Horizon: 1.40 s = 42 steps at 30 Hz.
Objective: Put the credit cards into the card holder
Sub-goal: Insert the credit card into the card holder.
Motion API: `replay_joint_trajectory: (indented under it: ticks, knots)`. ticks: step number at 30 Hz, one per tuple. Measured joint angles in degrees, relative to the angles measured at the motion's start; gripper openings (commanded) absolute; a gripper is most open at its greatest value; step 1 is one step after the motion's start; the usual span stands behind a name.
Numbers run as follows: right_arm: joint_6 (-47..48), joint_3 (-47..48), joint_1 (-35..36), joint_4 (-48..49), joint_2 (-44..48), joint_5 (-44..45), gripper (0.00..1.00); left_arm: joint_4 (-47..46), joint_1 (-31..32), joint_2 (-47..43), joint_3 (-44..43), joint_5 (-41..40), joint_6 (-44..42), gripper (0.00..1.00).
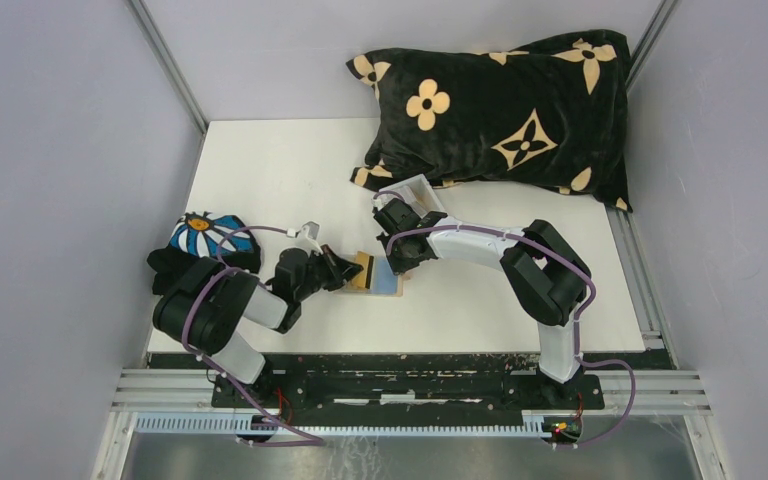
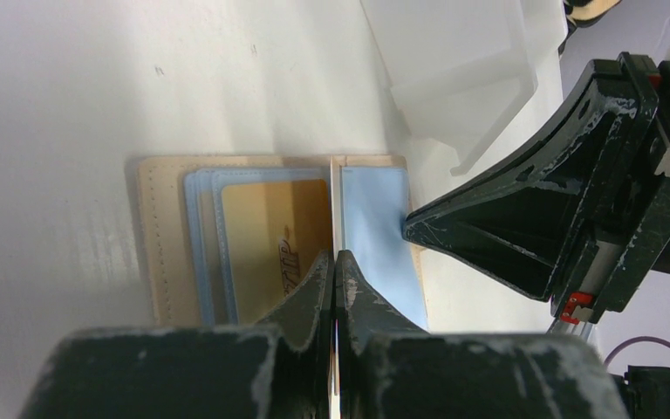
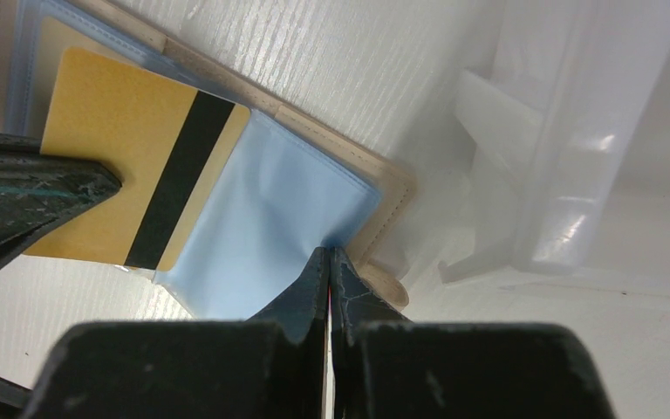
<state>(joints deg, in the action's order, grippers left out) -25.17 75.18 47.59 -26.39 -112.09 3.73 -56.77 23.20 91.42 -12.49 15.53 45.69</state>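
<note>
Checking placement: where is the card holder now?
Top view: the card holder lies open on the table, toward its near edge, between the left end effector and right end effector.

White worktop is carrying everything. Black pillow with tan flower prints is lying across the far right corner, hanging past the back edge. Clear plastic box is sitting just in front of it. Blue-and-white daisy-print fabric item is resting at the left edge.

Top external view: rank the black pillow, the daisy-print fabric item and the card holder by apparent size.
1. black pillow
2. daisy-print fabric item, partly hidden
3. card holder, partly hidden
</note>
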Motion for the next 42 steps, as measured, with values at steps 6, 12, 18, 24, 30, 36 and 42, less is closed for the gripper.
replay_joint_trajectory:
  ticks: [6, 12, 18, 24, 30, 36, 42]
  knots:
    - [0.0, 0.09, 0.0, -0.04, -0.09, -0.02, 0.01, -0.63, -1.22, 0.04, 0.0, 1.27, -0.02, 0.03]
    - [0.0, 0.13, 0.0, -0.11, -0.11, -0.02, 0.01, -2.73, -1.75, 2.51, -0.26, 3.56, 0.0, 0.03]
    - [0.0, 0.13, 0.0, -0.11, -0.11, -0.02, 0.01, -5.38, -2.23, 4.76, -0.31, 5.38, 0.0, 0.03]
    - [0.02, 0.13, 0.0, -0.11, -0.15, -0.02, 0.01, -7.41, -2.6, 6.19, -0.28, 6.08, 0.0, 0.03]
    - [0.17, 0.28, 0.0, -0.24, -0.24, -0.04, 0.01, -9.49, -3.34, 6.38, 0.9, 6.14, 0.0, 0.03]
    - [0.22, 0.5, 0.0, -0.46, -0.35, -0.09, 0.01, -9.73, -4.39, 6.36, 0.98, 7.34, 0.0, 0.03]
    - [0.46, 0.5, -0.02, -0.46, -0.37, -0.17, 0.01, -9.84, -4.52, 6.36, 0.98, 7.61, 0.0, 0.03]
